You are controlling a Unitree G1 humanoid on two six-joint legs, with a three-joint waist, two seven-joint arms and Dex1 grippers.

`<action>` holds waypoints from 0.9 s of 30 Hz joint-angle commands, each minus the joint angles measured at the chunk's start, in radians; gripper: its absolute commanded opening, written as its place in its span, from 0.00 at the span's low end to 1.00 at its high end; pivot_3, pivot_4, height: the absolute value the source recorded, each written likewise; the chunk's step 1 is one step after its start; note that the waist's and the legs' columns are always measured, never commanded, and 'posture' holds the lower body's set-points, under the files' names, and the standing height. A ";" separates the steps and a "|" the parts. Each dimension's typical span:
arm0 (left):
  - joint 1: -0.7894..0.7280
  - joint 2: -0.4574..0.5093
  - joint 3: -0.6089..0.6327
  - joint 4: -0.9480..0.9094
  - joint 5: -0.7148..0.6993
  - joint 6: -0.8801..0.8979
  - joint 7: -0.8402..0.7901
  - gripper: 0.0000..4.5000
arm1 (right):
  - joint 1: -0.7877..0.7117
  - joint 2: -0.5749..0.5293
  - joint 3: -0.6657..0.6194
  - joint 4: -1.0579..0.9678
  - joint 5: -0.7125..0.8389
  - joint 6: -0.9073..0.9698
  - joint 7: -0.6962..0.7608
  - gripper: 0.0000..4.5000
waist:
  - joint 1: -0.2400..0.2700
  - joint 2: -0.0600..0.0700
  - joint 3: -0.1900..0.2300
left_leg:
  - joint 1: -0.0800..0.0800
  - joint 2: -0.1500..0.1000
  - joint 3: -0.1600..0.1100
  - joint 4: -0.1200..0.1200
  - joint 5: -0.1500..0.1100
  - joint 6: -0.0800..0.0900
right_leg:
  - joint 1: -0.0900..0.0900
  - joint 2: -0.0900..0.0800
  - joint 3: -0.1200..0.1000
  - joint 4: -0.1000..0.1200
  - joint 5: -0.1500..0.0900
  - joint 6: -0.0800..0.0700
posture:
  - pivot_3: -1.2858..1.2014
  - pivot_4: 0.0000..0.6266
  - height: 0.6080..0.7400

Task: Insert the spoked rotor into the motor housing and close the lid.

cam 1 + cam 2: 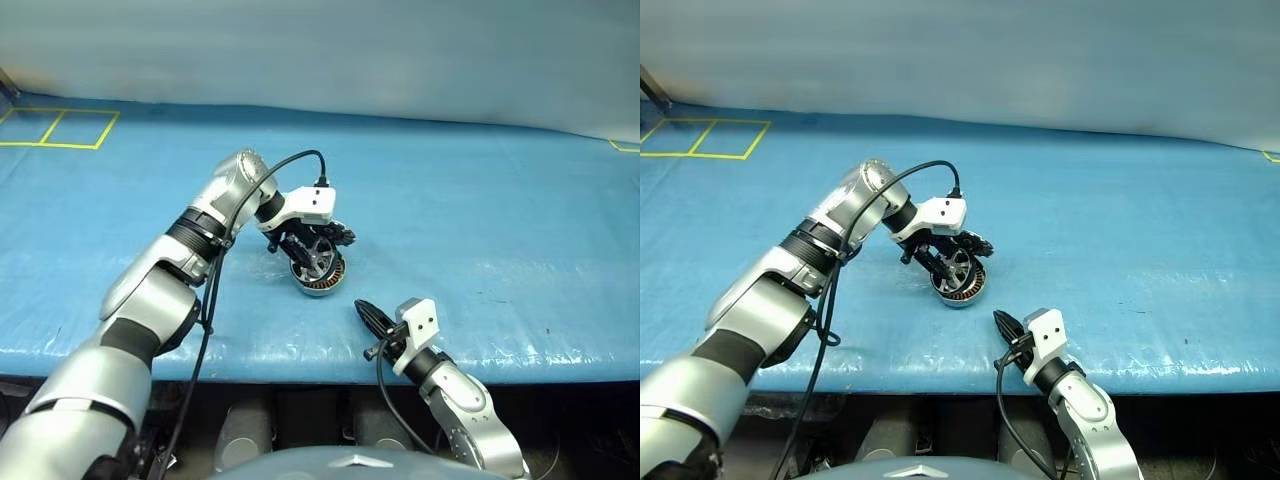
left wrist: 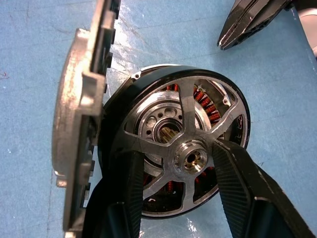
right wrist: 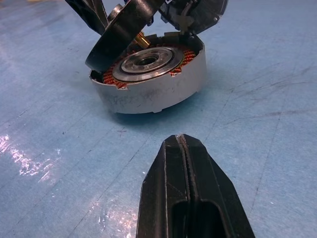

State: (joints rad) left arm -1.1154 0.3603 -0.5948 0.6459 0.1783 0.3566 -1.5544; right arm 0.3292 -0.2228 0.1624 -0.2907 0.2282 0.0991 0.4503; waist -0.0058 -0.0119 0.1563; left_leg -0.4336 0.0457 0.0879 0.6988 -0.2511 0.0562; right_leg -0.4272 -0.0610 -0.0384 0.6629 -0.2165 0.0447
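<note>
- Left pincer (image 2: pixel 190 198) open around rotor (image 2: pixel 185 148), tilted over housing (image 3: pixel 158 91), not seated.
- Lid (image 2: pixel 81 134) open.
- Right pincer (image 3: pixel 184 148) clenched, empty, near housing.

The spoked rotor (image 2: pixel 190 153) is bright brushed metal with a glossy dark rim; the motor housing (image 3: pixel 158 91) is matt grey, scuffed metal; the worktop (image 1: pixel 480 200) is shiny blue sheeting.

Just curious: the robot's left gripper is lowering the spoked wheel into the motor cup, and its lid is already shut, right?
Not quite. The lid stands open beside the motor housing, as the left wrist view shows. The left gripper is open around the spoked rotor, which is tilted over it.
</note>
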 commanded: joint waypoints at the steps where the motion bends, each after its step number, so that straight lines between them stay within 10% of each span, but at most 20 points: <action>1: -0.028 -0.011 0.007 0.010 0.008 -0.016 -0.005 0.68 | -0.007 0.003 -0.005 -0.021 -0.004 -0.018 -0.006 0.00 | 0.000 0.000 0.000 | 0.000 0.000 0.000 0.000 0.000 0.000 | 0.000 0.000 0.000 0.000 0.000 0.000 | 0.52 0.24 1.00; 5: -0.033 -0.018 0.018 0.011 -0.004 -0.017 -0.012 0.98 | -0.009 0.004 -0.006 -0.019 -0.005 -0.017 -0.009 0.00 | -0.001 0.000 0.000 | -0.001 0.000 0.000 0.000 0.000 0.000 | -0.001 0.000 0.000 0.000 0.000 0.000 | 0.52 0.24 1.00; 19: 0.052 0.152 0.012 -0.297 -0.196 0.139 -0.060 0.99 | -0.029 -0.015 -0.004 -0.017 0.002 0.007 0.005 0.00 | -0.006 0.000 0.000 | -0.001 0.002 -0.001 0.000 0.000 0.000 | -0.001 0.000 0.000 0.000 0.000 -0.001 | 0.52 0.24 1.00; 27: 0.260 0.304 0.167 -0.662 -0.402 0.365 -0.028 0.48 | -0.047 -0.018 -0.010 -0.059 0.007 0.034 0.000 0.00 | -0.006 0.001 0.000 | 0.000 0.003 0.000 -0.001 0.000 0.000 | -0.001 -0.001 0.001 0.000 0.000 -0.001 | 0.52 0.24 1.00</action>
State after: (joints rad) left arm -0.8887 0.6347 -0.4924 0.0802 -0.1751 0.6705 -1.6019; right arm 0.2871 -0.2405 0.1595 -0.2934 0.2242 0.1320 0.4551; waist -0.0119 -0.0111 0.1562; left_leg -0.4341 0.0489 0.0872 0.6982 -0.2512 0.0562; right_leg -0.4279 -0.0614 -0.0377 0.6632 -0.2168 0.0437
